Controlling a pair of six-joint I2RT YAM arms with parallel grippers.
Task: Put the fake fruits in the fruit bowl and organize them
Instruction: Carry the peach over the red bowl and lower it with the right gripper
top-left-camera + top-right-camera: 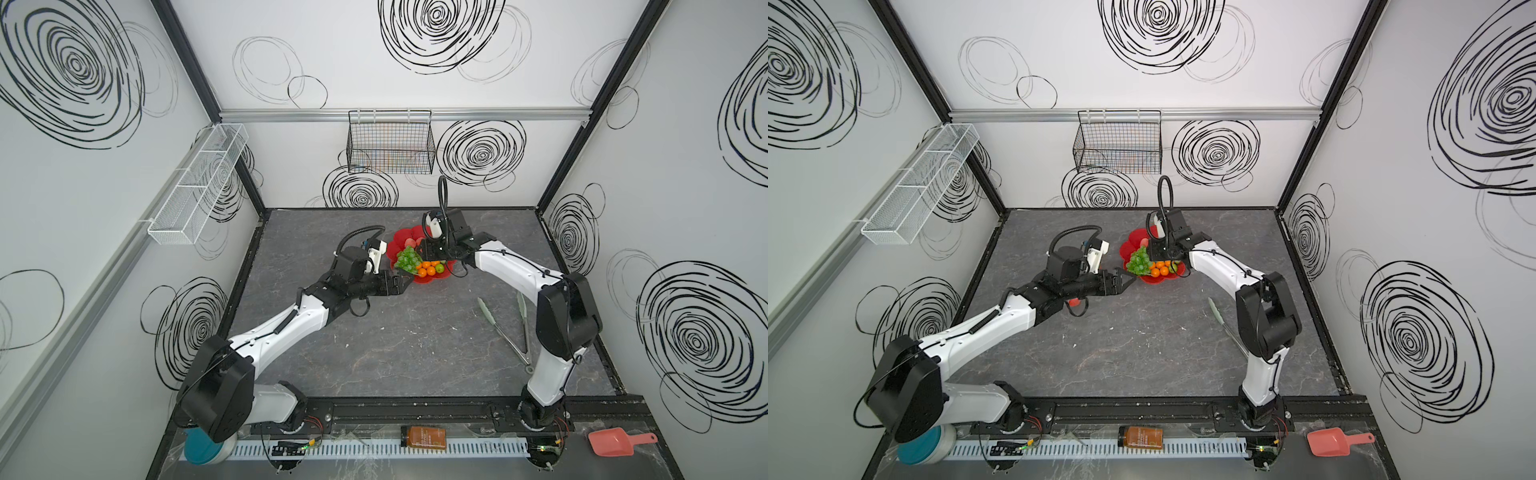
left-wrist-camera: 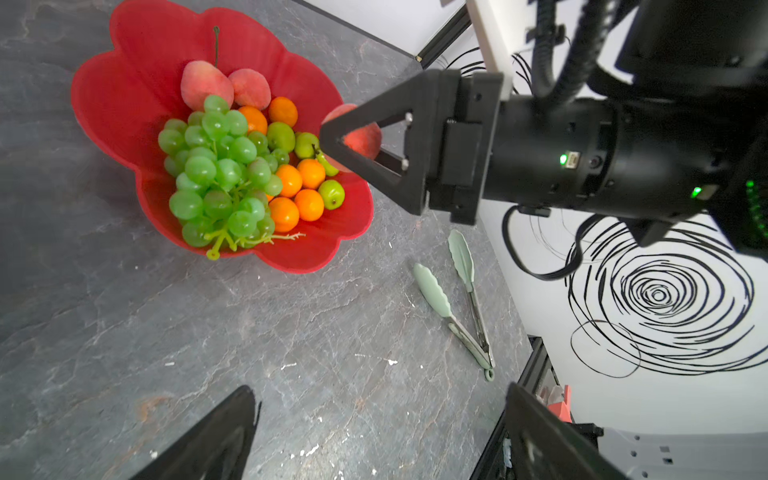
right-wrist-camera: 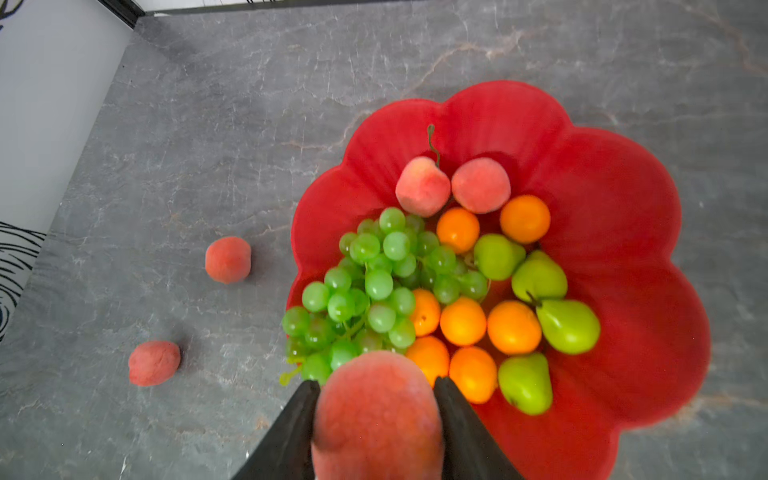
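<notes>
The red flower-shaped fruit bowl (image 3: 602, 208) (image 1: 400, 240) holds a bunch of green grapes (image 3: 374, 282) (image 2: 216, 174), several oranges (image 3: 463, 320), green pear-like fruits (image 3: 569, 326) and two peaches (image 3: 422, 187). My right gripper (image 3: 376, 384) is shut on another peach (image 3: 376, 415) (image 2: 365, 139), held above the bowl's near rim beside the grapes. Two more peaches (image 3: 227, 259) (image 3: 153, 363) lie on the table outside the bowl. My left gripper (image 2: 380, 390) (image 1: 1127, 278) hovers wide open and empty just short of the bowl's edge.
Pale-green tongs (image 1: 505, 328) (image 2: 457, 299) lie on the table to the right of the bowl, near the right arm. A black wire basket (image 1: 390, 143) hangs on the back wall and a white mesh rack (image 1: 195, 187) on the left wall. A pink scoop (image 1: 615, 442) and an amber bottle (image 1: 423, 437) lie along the front ledge.
</notes>
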